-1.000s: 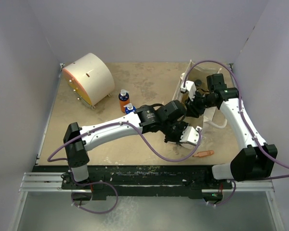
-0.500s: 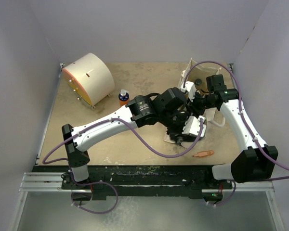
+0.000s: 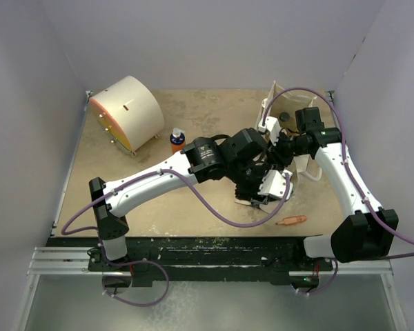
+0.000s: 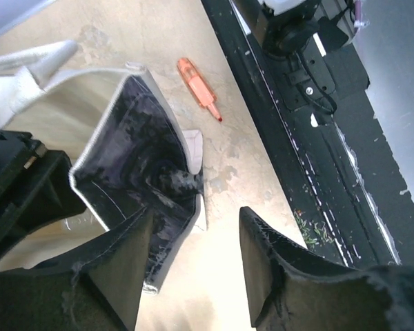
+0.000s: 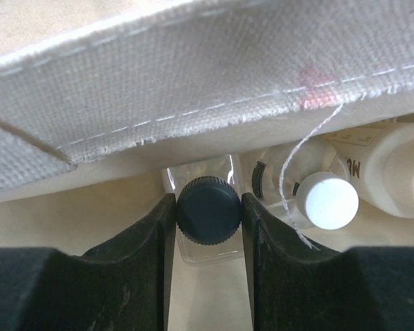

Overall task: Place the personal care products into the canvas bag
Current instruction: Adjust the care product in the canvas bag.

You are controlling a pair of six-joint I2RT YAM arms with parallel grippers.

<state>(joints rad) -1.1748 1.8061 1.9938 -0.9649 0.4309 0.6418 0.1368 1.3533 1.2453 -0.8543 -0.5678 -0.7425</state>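
Two bottles were standing left of centre a second ago; now only one orange bottle is showing on the table. The left gripper is hanging with its jaws apart and empty over the canvas bag, whose dark panel is filling the wrist view's centre-left. The right gripper is pinching the black cap of a clear bottle at lower centre, just below the bag's stitched rim, beside a white-capped bottle.
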